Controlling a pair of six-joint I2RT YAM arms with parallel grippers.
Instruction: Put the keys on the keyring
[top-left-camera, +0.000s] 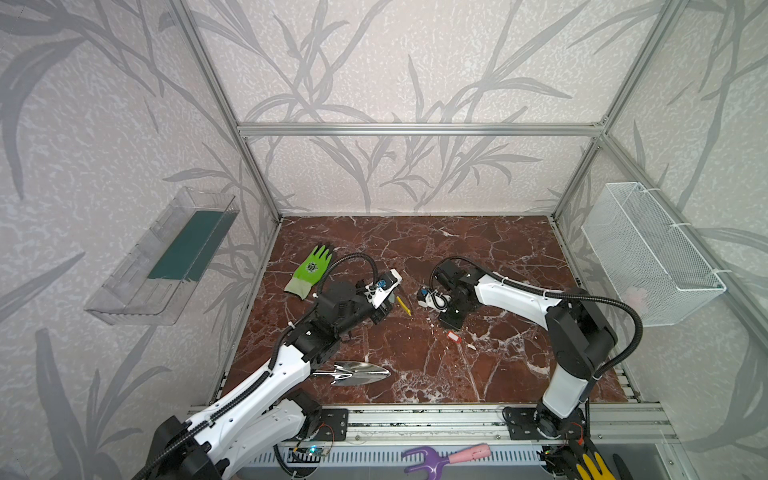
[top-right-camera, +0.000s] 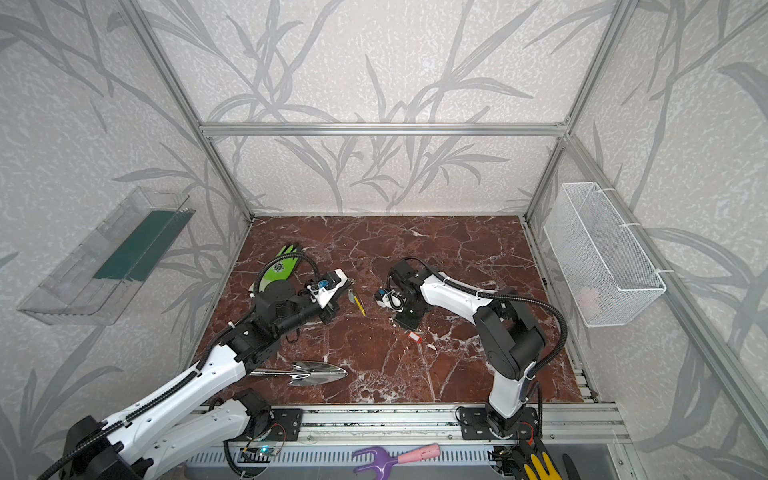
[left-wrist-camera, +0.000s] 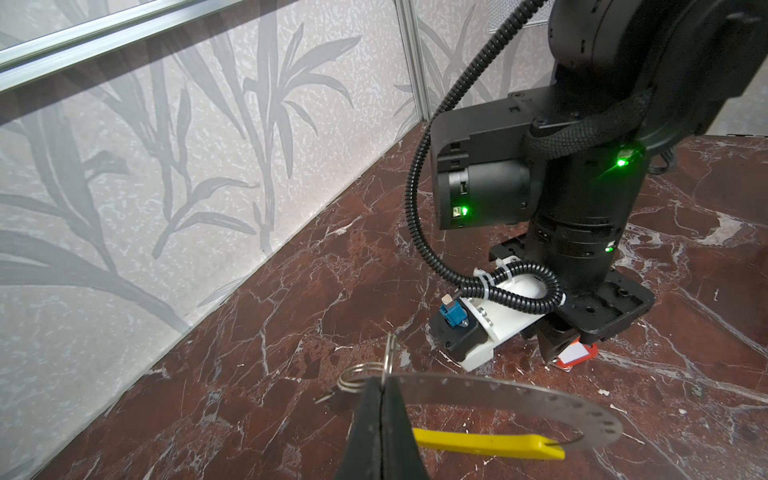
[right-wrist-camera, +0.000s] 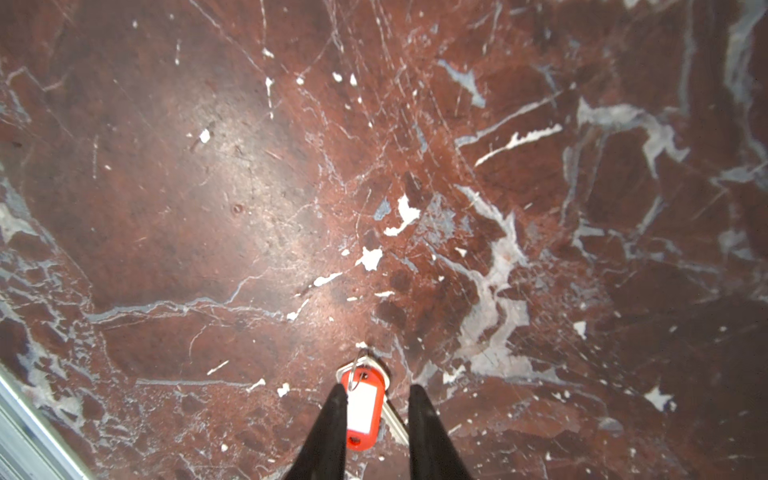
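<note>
Lying on the marble table (right-wrist-camera: 187, 187) between the spread jaws of the right gripper (right-wrist-camera: 378, 390), the red-tagged key (right-wrist-camera: 362, 409) could be skidded aside if clipped off-centre, while the keyring (left-wrist-camera: 498, 384) is pinched by the left gripper (left-wrist-camera: 382, 384)

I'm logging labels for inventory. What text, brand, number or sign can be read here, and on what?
No legible text anywhere.
Red key tag: its white label is blank.
Green glove: black-and-white printed emblem, too small to read.
</note>
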